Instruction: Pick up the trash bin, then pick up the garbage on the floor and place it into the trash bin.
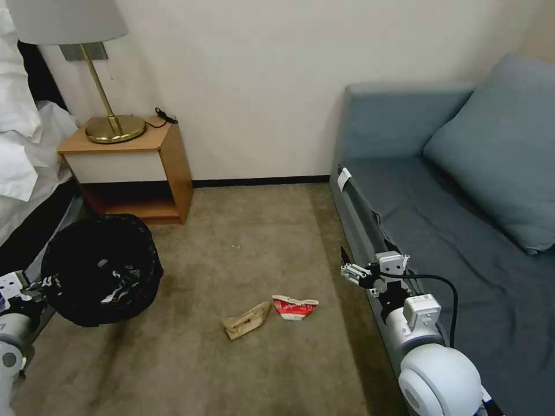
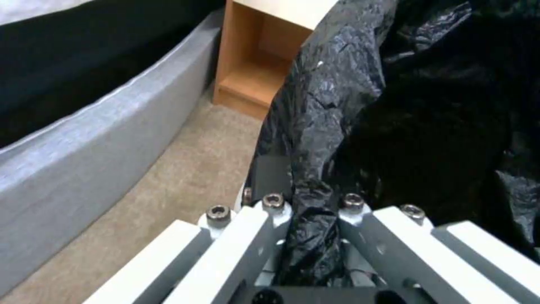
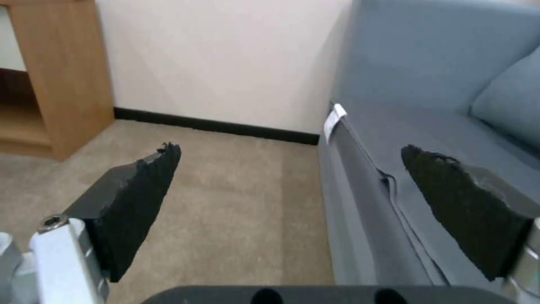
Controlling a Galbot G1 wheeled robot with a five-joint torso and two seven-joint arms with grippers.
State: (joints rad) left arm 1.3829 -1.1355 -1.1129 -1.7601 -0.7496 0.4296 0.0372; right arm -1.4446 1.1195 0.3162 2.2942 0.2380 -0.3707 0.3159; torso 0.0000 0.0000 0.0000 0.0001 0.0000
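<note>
Left gripper: the left gripper [image 2: 306, 219] sits at the robot's lower left, clenched on the crinkled black plastic bag folded over the rim of the small round trash bin [image 1: 101, 268]; in the left wrist view the bag film is pinched between its fingers [image 2: 270, 211].
Trash bin: held at the left gripper, its open mouth tipped toward the head camera, in front of the wooden nightstand [image 1: 139, 173] and beside the bed's edge [image 2: 95, 135]; whether it touches the carpet cannot be told.
Right gripper: the right gripper [image 1: 347, 270] hangs at the front edge of the blue-grey sofa [image 1: 451, 231], released, its two black pads [image 3: 141, 198] spread wide with nothing between them.
Crumpled brown paper: the crumpled brown paper [image 1: 247, 320] lies on the tan carpet [image 1: 243, 242], between the two grippers and lower in the head view, well apart from both.
Crushed red-and-white paper carton: the crushed red-and-white paper carton [image 1: 295, 307] lies just beside the brown paper on its sofa side, nearer the right gripper than the left, and apart from it.
Surroundings: a brass lamp [image 1: 113, 124] stands on the nightstand.
</note>
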